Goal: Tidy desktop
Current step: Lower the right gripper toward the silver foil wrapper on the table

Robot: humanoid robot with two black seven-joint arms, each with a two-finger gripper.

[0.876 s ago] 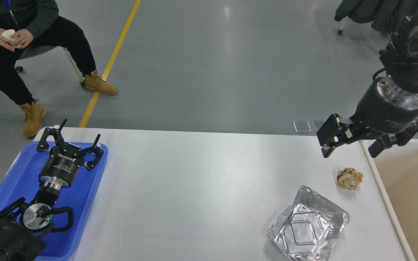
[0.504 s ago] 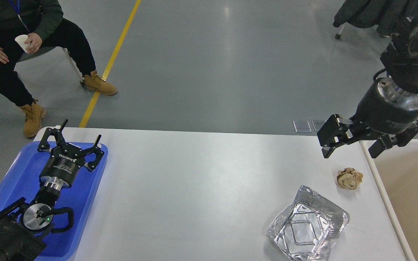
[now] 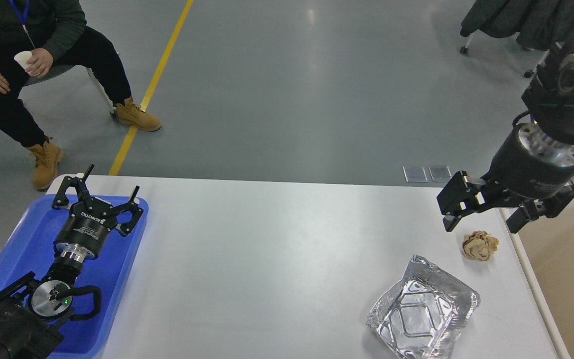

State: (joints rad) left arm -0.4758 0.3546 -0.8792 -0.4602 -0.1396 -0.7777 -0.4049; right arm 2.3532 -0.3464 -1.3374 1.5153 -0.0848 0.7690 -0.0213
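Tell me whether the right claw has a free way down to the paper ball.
Probably yes. The right claw hangs open high above the paper ball, with nothing between them; the foil tray lies apart, nearer the robot.

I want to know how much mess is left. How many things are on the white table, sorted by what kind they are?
Crumpled paper ball: 1
Foil tray: 1
Blue tray: 1
Total: 3 things on the white table
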